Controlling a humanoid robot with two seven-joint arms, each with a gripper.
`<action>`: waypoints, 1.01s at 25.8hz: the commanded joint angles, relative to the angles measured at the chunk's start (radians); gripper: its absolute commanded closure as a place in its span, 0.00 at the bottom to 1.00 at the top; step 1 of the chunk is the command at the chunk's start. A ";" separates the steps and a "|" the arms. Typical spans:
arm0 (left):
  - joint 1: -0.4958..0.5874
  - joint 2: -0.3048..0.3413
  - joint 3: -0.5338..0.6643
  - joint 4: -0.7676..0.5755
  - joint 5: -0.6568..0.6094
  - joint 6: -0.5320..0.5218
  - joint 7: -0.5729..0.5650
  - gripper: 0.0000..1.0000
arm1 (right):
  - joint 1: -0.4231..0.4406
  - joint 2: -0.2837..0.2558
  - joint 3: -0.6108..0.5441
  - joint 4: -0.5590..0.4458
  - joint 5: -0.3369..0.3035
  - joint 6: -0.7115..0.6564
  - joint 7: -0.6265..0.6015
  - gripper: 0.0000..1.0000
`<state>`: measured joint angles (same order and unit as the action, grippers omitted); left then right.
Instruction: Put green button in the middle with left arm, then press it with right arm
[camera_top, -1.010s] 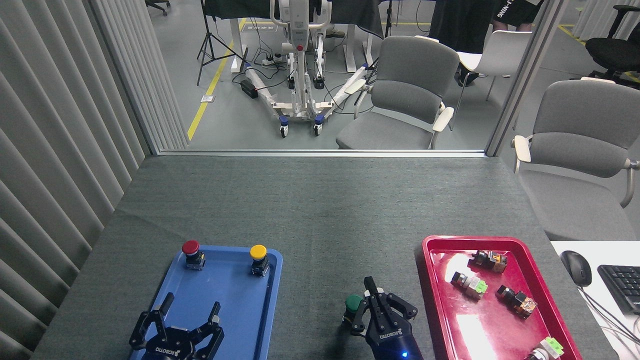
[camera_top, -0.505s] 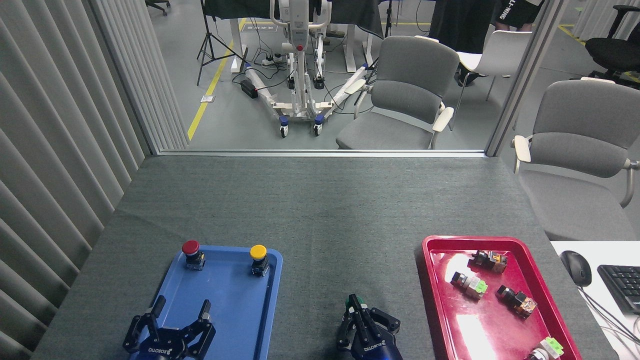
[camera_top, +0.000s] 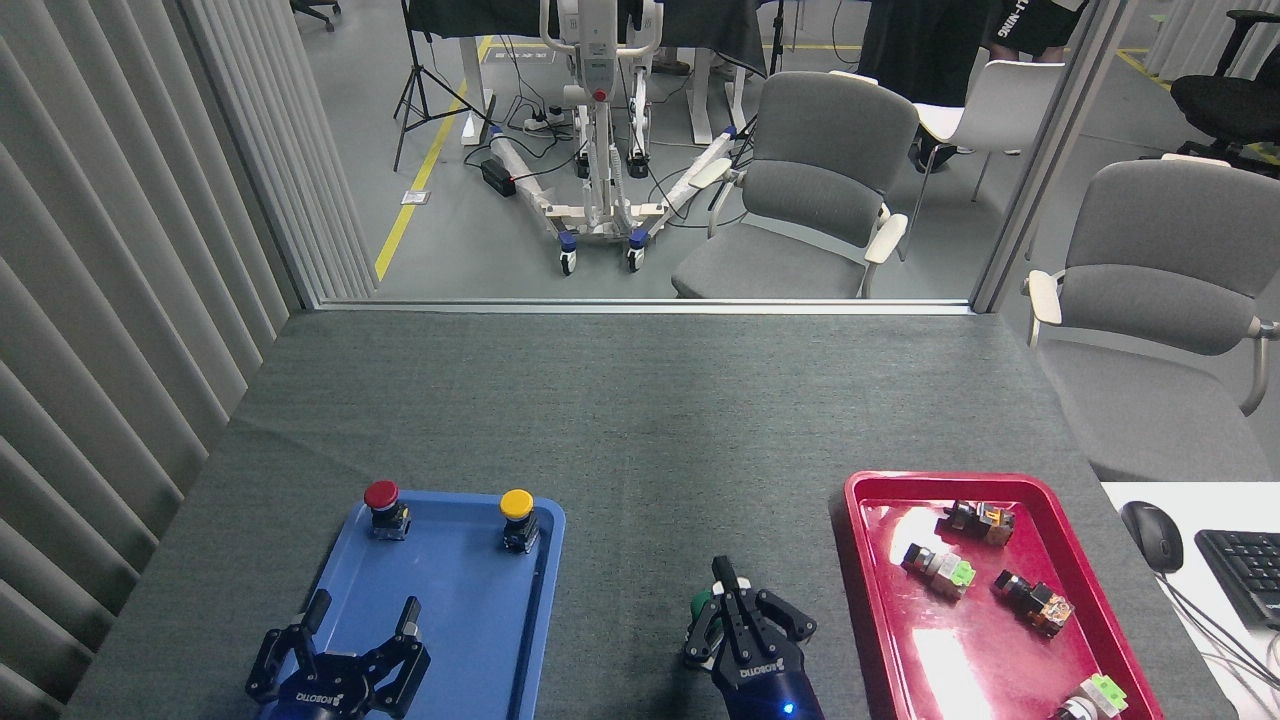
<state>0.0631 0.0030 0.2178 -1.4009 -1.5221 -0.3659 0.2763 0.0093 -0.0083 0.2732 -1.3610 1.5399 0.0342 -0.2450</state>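
The green button (camera_top: 702, 604) stands on the grey table mat between the two trays; only the left part of its dark-green cap shows. My right gripper (camera_top: 745, 612) hangs right over it and covers most of it, fingers drawn in, one fingertip (camera_top: 722, 574) pointing away from me. Whether it touches the cap I cannot tell. My left gripper (camera_top: 340, 640) sits low at the near end of the blue tray (camera_top: 460, 610), fingers spread open and empty.
A red-capped button (camera_top: 383, 505) and a yellow-capped button (camera_top: 518, 514) stand at the blue tray's far end. A red tray (camera_top: 880, 600) at the right holds several switch parts. A mouse (camera_top: 1152, 535) and keyboard (camera_top: 1245, 572) lie at the far right.
The right gripper dropped toward me over the green button, then moved a little forward again. The left gripper drew back slightly toward the near edge and stays open.
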 joint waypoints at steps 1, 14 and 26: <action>0.000 0.002 0.000 0.000 0.000 -0.002 0.003 0.00 | 0.001 -0.006 -0.011 -0.093 -0.090 0.003 -0.036 0.01; 0.000 0.006 0.002 0.007 0.000 0.001 0.007 0.00 | 0.106 -0.110 -0.261 -0.081 -0.107 0.001 -0.037 0.00; 0.001 0.017 0.005 0.013 0.040 0.002 0.006 0.00 | 0.101 -0.119 -0.246 -0.040 -0.089 0.018 -0.034 0.00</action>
<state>0.0644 0.0164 0.2220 -1.3918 -1.4983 -0.3633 0.2839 0.1142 -0.1226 0.0238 -1.3952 1.4471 0.0507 -0.2791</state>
